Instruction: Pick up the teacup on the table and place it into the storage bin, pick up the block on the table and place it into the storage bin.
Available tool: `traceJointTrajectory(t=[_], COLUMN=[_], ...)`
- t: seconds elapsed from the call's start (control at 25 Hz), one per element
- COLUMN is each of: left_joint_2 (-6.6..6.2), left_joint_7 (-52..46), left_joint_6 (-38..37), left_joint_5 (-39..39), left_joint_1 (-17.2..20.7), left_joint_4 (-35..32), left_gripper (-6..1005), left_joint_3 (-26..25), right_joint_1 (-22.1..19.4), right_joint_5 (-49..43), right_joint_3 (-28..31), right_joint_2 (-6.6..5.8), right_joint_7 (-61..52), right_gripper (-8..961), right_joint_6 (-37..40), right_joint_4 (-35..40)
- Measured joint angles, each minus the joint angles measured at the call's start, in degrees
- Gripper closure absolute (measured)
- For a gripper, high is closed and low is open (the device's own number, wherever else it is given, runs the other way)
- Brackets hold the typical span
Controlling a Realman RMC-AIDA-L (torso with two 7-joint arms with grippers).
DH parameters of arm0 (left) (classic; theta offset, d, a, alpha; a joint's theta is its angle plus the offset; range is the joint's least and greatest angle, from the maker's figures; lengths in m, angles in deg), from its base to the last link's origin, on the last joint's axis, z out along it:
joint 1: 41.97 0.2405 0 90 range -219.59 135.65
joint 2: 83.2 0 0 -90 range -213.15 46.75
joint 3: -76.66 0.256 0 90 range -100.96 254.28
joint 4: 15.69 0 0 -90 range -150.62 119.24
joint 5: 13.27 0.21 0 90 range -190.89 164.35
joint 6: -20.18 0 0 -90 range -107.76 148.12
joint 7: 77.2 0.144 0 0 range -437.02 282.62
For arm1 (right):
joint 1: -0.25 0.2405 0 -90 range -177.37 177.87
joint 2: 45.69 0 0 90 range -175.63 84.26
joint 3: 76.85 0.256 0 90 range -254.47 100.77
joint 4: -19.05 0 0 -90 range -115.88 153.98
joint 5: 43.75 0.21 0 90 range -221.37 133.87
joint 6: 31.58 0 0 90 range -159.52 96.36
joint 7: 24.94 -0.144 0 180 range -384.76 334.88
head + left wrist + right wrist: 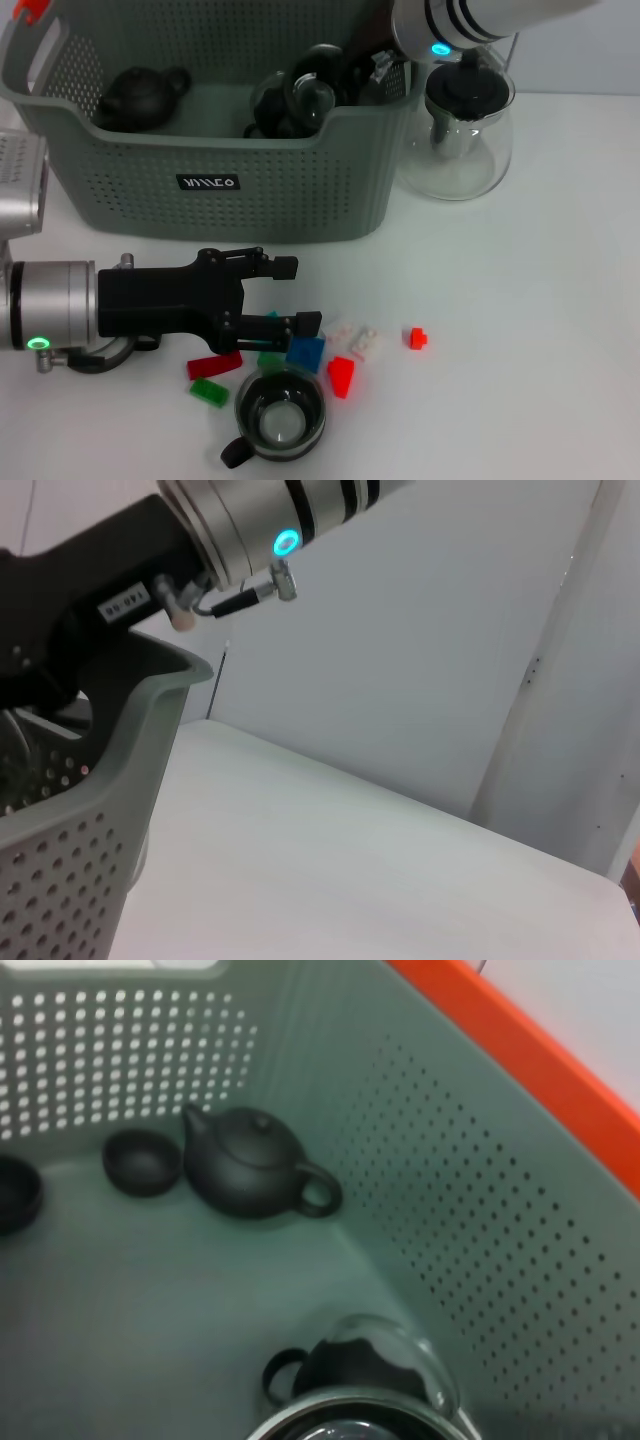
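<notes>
A glass teacup [280,420] with a black handle stands on the table near the front edge. Just behind it lie several small blocks: a blue block [306,352], red [341,376], green [209,391] and white [365,342] ones. My left gripper [298,295] lies low over the table just behind the blocks, open, nothing between its fingers; its near finger [305,323] is above the blue block. The grey-green storage bin [215,205] stands at the back. My right arm [450,25] reaches into the bin's right end, its gripper hidden. Another glass cup [355,1380] is right under its wrist camera inside the bin.
A glass teapot [460,135] with a black lid stands right of the bin. Inside the bin are a black teapot [250,1165] and a small black cup [142,1162]. A lone red block [416,338] lies farther right. White table [350,870] stretches beyond the bin's corner [95,810].
</notes>
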Motion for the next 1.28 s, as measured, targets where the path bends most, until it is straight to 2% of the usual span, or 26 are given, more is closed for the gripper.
traceJointTrajectory(t=[0.96,1.28], left_joint_2=[0.01,-0.08], left_joint_7=[-0.04,-0.21], left_joint_6=[0.06,0.10], left_joint_5=[0.00,0.00], left_joint_1=[0.05,0.02], left_joint_4=[0.00,-0.12], left_gripper=[172,171], left_joint_3=[0.00,0.00], right_joint_1=[-0.27,-0.17], right_joint_5=[0.10,0.02], right_joint_3=[-3.70,-3.71], right_joint_2=[0.18,0.18], right_joint_7=[-0.10,-0.18], right_gripper=[882,599], right_joint_6=[0.51,0.53], right_joint_4=[0.35,1.09])
